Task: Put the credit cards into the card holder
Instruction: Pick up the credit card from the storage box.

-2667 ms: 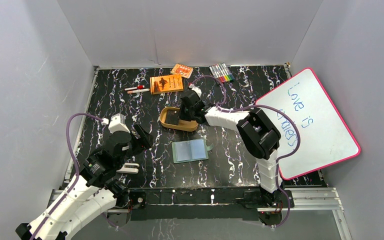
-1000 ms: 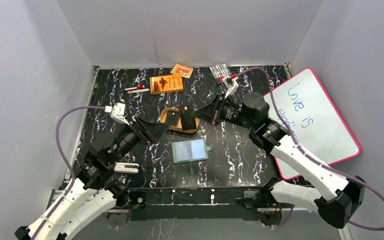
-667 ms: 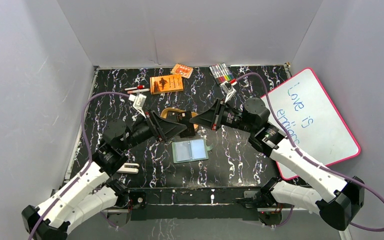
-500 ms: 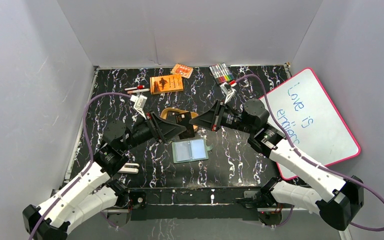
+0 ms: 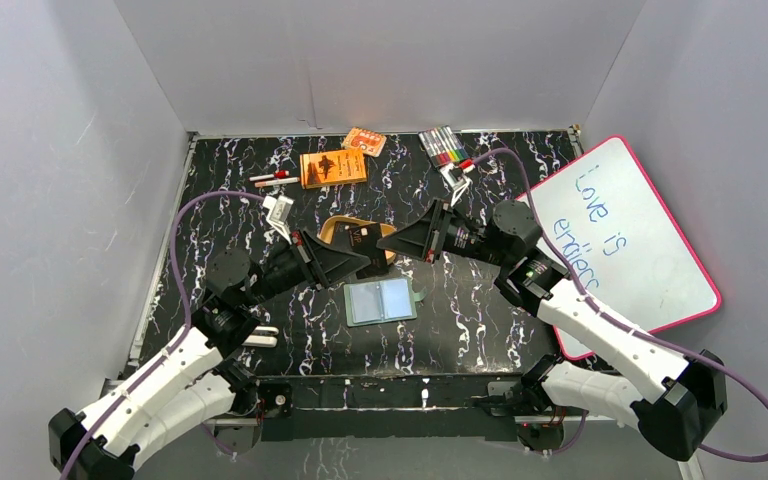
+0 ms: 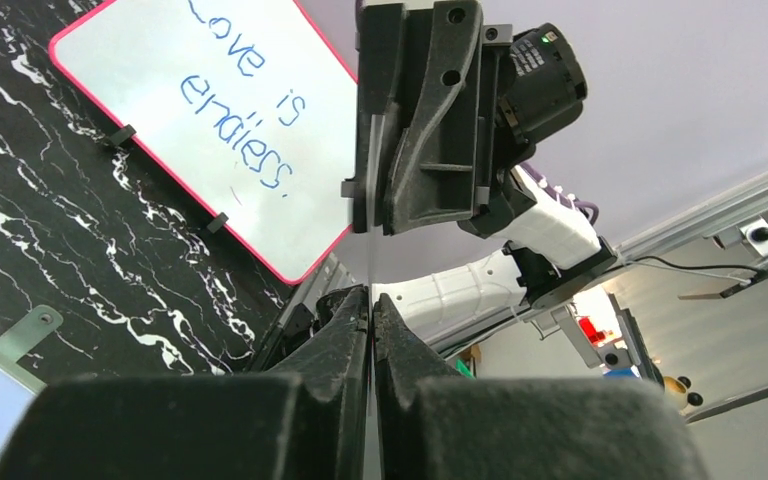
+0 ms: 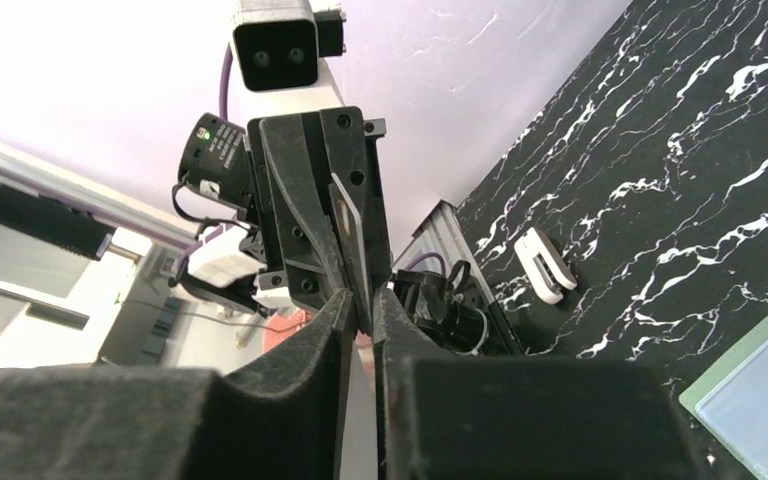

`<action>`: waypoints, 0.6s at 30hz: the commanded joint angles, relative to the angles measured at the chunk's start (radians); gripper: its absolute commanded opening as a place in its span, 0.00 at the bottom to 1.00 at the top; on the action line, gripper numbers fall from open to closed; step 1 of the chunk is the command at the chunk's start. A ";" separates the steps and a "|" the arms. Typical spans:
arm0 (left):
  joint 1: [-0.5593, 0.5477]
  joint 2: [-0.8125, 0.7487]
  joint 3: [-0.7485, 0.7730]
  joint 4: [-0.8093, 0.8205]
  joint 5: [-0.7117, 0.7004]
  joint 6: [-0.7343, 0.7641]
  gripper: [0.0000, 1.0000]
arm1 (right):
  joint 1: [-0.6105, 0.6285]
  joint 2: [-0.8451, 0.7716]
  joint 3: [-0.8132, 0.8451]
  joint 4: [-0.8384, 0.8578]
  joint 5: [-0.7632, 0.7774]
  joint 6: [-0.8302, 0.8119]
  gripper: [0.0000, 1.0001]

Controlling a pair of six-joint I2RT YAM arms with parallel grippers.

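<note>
The top camera looks down from behind the bases over the whole table [image 5: 460, 312], while each wrist camera sits close behind its fingers [image 6: 338, 332], the left facing the right gripper [image 6: 372, 218] and whiteboard [image 6: 150, 110], the right facing the left gripper [image 7: 348, 270], both sharing the card [image 6: 371, 262].

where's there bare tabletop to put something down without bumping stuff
Bare patches lie between the card holder and the whiteboard, and along the near edge in front of the card holder. Crowded: the middle, where the left claw and right claw meet by the tan tray, and the back edge with the orange booklet and markers.
</note>
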 commanded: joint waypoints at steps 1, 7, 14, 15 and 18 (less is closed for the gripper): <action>-0.005 -0.041 -0.022 0.076 -0.013 -0.015 0.00 | 0.000 -0.004 0.002 0.092 -0.072 0.000 0.29; -0.005 -0.048 -0.031 0.097 -0.035 -0.036 0.00 | 0.000 -0.002 -0.002 0.104 -0.103 0.003 0.30; -0.004 -0.036 -0.041 0.136 -0.040 -0.062 0.00 | -0.001 0.010 -0.001 0.127 -0.141 0.001 0.20; -0.004 -0.032 -0.042 0.141 -0.037 -0.065 0.00 | -0.001 0.010 -0.003 0.129 -0.141 0.001 0.14; -0.005 -0.025 -0.043 0.135 -0.035 -0.060 0.00 | 0.000 -0.003 -0.006 0.125 -0.128 -0.011 0.00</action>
